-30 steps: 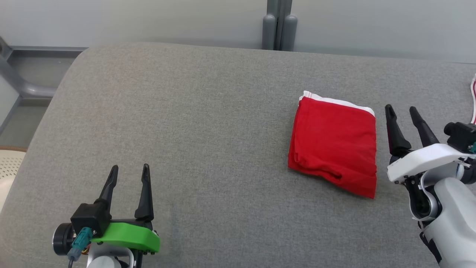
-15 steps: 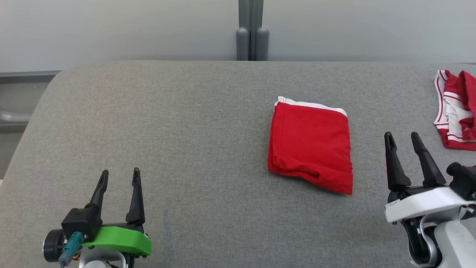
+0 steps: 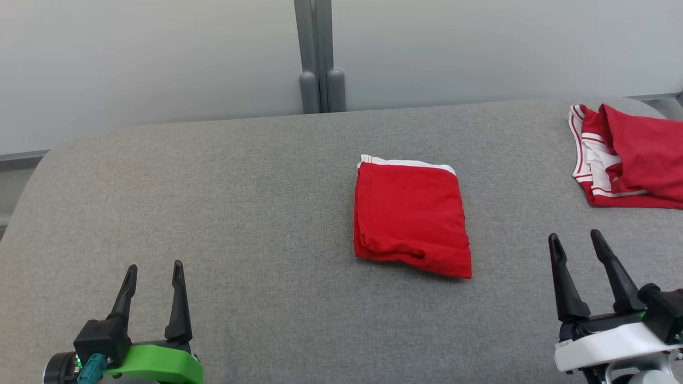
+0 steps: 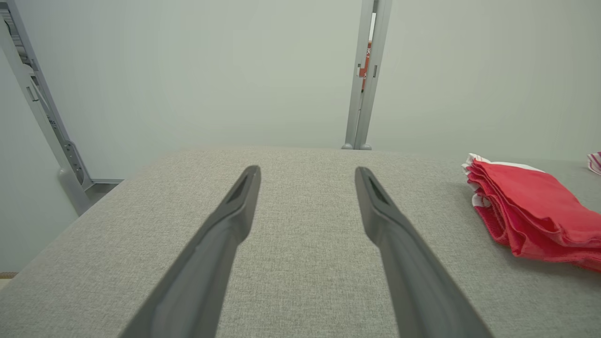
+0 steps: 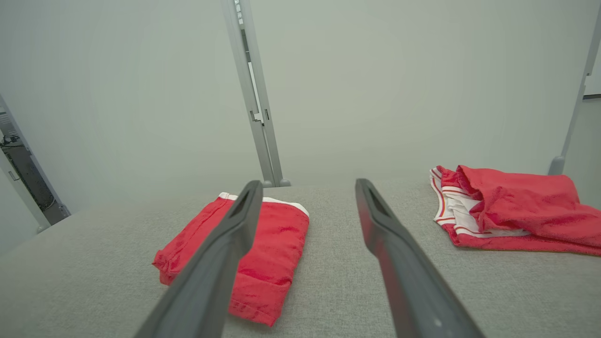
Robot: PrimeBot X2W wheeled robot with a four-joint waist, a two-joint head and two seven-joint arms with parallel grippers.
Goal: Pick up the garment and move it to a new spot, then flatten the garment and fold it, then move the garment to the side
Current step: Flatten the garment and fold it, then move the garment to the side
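A red garment [image 3: 411, 216] with a white edge lies folded into a neat rectangle in the middle of the grey padded table [image 3: 240, 186]. It also shows in the left wrist view [image 4: 535, 216] and the right wrist view [image 5: 277, 244]. A second red and white garment [image 3: 629, 154] lies rumpled at the table's far right [image 5: 512, 206]. My right gripper [image 3: 574, 237] stands open and empty to the right of the folded garment, apart from it [image 5: 308, 183]. My left gripper [image 3: 154, 268] hovers open and empty over bare table at the near left [image 4: 307, 170].
A pale wall with a grey upright post [image 3: 319, 58] runs behind the table. The table's rounded left corner [image 3: 32, 176] falls away toward a grey frame. Bare grey fabric lies between the two grippers.
The head camera has swung right, bringing the rumpled garment into view. My right gripper has drawn back from beside the folded garment toward the near edge. Both grippers stay open.
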